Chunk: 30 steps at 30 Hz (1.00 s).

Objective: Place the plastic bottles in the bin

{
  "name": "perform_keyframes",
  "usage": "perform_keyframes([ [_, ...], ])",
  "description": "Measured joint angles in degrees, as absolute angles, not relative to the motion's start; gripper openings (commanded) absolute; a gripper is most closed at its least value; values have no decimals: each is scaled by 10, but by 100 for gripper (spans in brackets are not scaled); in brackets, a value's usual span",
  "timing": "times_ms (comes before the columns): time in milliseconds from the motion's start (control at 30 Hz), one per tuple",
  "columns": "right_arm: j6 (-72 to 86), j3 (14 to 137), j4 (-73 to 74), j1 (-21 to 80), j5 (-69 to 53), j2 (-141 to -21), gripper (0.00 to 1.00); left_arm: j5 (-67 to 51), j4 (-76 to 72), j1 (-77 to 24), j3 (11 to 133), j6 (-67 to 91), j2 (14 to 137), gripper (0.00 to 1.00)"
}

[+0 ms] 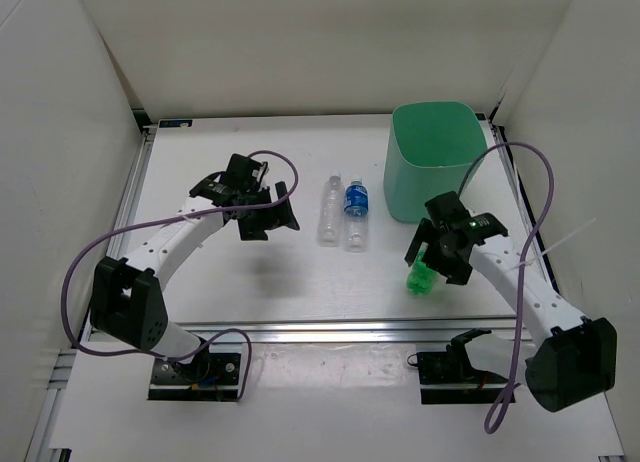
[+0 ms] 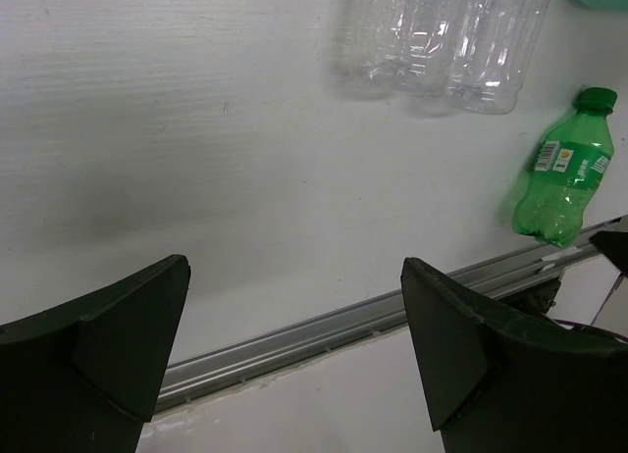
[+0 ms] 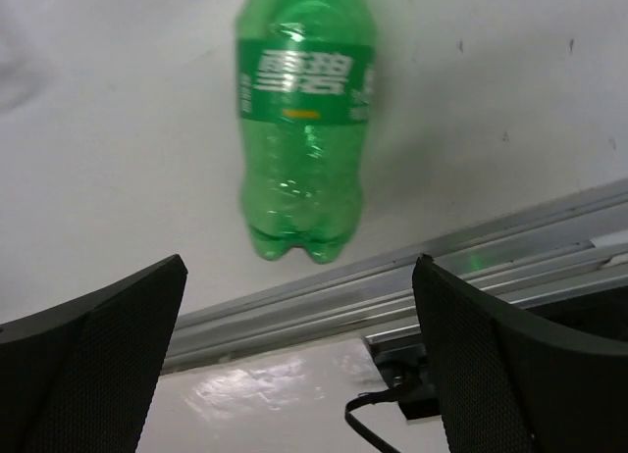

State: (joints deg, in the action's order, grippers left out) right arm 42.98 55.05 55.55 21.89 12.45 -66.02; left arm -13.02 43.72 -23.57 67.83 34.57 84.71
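The mint-green bin (image 1: 437, 187) stands upright at the far right of the white table (image 1: 250, 282), and none of the bottles in view is inside it. The green bottle (image 3: 304, 129) lies flat on the table on the near side of the bin, a little apart from its wall, with its cap pointing toward the bin and its base toward the aluminium rail (image 1: 350, 330) along the table's near edge. The right gripper (image 3: 299, 275) hangs over that bottle's base end with its jaws spread wide and nothing between them; the wrist view shows the bottle just beyond the fingertips and untouched. To the left of the bin, near it but apart, the plain clear bottle (image 1: 329, 212) and the blue-label bottle (image 1: 356, 216) lie side by side, just beside each other (whether they actually touch is hard to tell), caps pointing away from the arms. Farther left of the bin, beyond those two bottles, the left gripper (image 2: 294, 265) hovers above bare table, its jaws likewise wide apart and empty, looking across at the clear bottles and the green one.
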Motion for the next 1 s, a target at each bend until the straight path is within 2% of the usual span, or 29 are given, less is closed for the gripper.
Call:
perform_keyframes([
  [300,444,439,491,219,133,-608,99,-136,435,-236,646,345,824,100],
  [567,446,392,418,219,131,-659,98,-146,441,-236,621,345,818,100],
  [700,445,392,389,218,132,-682,94,-150,442,-236,621,345,813,100],
  [767,445,392,379,216,132,-692,89,-151,442,-236,621,345,811,100],
  [900,443,392,368,202,132,-709,69,-153,442,-236,617,345,806,100],
  [933,443,392,366,198,133,-710,59,-154,444,-236,615,345,805,100],
  [1000,444,390,361,189,132,-710,47,-155,446,-236,613,345,804,100],
])
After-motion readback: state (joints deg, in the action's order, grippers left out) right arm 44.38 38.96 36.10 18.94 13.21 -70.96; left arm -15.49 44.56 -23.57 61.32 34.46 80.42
